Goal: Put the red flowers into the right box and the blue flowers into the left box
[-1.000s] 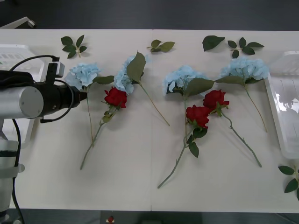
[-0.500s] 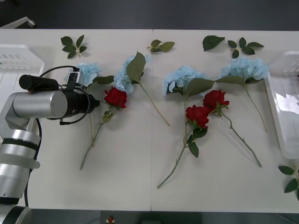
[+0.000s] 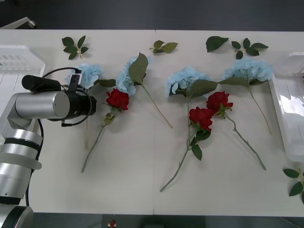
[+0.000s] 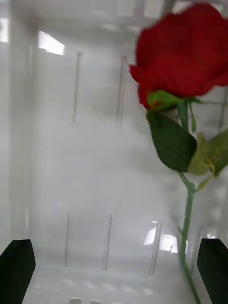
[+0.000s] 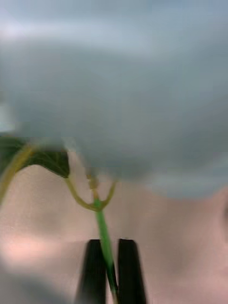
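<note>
My left gripper [image 5: 108,251] is shut on the thin green stem of the leftmost blue flower [image 3: 89,73], just below its head, which looms close and blurred in the left wrist view. The left arm [image 3: 52,105] lies over that stem. Three more blue flowers [image 3: 186,78] and three red flowers [image 3: 117,99] lie across the table. My right gripper [image 4: 114,273] is open above the right box [image 4: 85,156], where another red flower [image 4: 183,52] lies on the floor. The right box [image 3: 292,104] is at the table's right edge and the left box [image 3: 19,54] at its left edge.
Loose green leaf sprigs lie along the table's far edge [image 3: 164,46] and at the near right corner [image 3: 297,183]. The near half of the white table [image 3: 133,190] is mostly bare.
The left arm swung in from the left and came down over the leftmost blue flower's stem. That flower has shifted slightly, and its stem now looks blurred.
</note>
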`<action>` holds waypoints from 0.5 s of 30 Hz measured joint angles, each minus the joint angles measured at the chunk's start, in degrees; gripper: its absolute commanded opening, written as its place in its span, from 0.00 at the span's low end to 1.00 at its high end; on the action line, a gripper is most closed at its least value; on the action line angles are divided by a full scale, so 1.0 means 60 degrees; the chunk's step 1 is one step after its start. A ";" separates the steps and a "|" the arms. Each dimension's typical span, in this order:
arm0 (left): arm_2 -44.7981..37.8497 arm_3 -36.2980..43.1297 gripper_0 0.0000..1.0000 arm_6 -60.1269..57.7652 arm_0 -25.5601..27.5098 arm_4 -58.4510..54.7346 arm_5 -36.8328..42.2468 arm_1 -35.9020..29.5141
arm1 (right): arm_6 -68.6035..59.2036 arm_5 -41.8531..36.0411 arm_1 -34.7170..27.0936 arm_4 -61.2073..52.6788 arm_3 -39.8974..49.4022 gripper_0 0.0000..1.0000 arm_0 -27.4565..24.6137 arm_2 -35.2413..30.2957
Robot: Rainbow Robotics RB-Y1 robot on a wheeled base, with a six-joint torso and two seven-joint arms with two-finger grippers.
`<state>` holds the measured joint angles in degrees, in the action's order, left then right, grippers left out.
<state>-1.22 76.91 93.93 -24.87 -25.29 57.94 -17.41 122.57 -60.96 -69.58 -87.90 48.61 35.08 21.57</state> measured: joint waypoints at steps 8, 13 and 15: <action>-0.0327 0.1980 0.00 -0.0626 -0.0013 -0.1072 0.2138 -0.0817 | -0.0690 -0.0130 0.0169 0.0016 0.2294 1.00 0.0379 0.0489; -0.1173 0.2963 0.00 -0.0751 -0.0021 -0.2506 0.2782 -0.1965 | -0.1691 0.0104 0.0962 0.1320 0.2892 1.00 0.0379 0.0479; -0.1548 0.3124 0.00 -0.0751 -0.0029 -0.2817 0.2996 -0.2508 | -0.1839 0.0237 0.1339 0.1869 0.2950 1.00 0.0379 0.0478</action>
<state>-10.51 95.66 89.42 -25.04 -42.20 75.92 -32.46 111.53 -59.53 -61.55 -76.68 66.31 37.36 24.43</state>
